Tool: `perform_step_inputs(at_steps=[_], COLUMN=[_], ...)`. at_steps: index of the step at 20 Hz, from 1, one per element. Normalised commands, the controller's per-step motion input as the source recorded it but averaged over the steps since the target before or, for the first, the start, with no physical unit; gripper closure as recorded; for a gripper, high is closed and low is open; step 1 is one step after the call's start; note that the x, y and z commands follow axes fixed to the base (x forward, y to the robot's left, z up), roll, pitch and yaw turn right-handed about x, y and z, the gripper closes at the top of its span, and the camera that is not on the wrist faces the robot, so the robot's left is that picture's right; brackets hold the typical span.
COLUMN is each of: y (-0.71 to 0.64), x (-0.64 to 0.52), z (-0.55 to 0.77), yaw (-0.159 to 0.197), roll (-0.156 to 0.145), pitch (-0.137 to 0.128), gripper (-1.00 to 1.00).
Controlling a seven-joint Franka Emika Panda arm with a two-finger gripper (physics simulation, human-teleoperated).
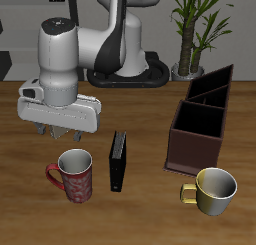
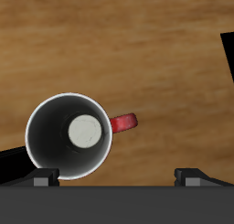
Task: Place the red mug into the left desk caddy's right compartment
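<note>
The red mug [image 1: 76, 175] stands upright on the wooden table near its front edge, with a speckled dark red wall and a light grey inside. My gripper [image 1: 60, 131] hangs just above and a little behind it, open and empty. In the wrist view the red mug [image 2: 69, 134] shows from above with its red handle [image 2: 125, 123] sticking out sideways. It lies toward one side of the gap between the spread fingertips [image 2: 46, 177]. The left desk caddy [image 1: 195, 149], dark brown with inner dividers, stands across the table. Its compartments are open-topped.
A thin black book-like object [image 1: 118, 159] stands upright right beside the red mug. A cream-yellow mug [image 1: 215, 189] sits in front of the caddy. A potted plant [image 1: 195, 29] stands at the back. A dark edge [image 2: 228, 68] shows in the wrist view.
</note>
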Motion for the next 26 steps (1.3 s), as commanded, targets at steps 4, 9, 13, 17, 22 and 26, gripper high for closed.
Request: perform_step_inputs(at_steps=[4, 9, 13, 17, 22, 26], y=[0.03, -0.01, -0.13, 0.06, -0.01, -0.09], x=[0.07, 0.03, -0.01, 0.04, 0.01, 0.05], z=[-0.18, -0.10, -0.29, -0.21, -0.17, -0.22], yaw=[-0.032, -0.023, -0.088, -0.033, -0.028, -0.070], roll=[-0.004, -0.005, -0.031, 0.001, -0.011, -0.025], pitch=[0.007, 0.013, 0.041, 0.022, 0.016, 0.047], gripper=[-1.00, -1.00, -1.00, -1.00, -1.00, -1.00])
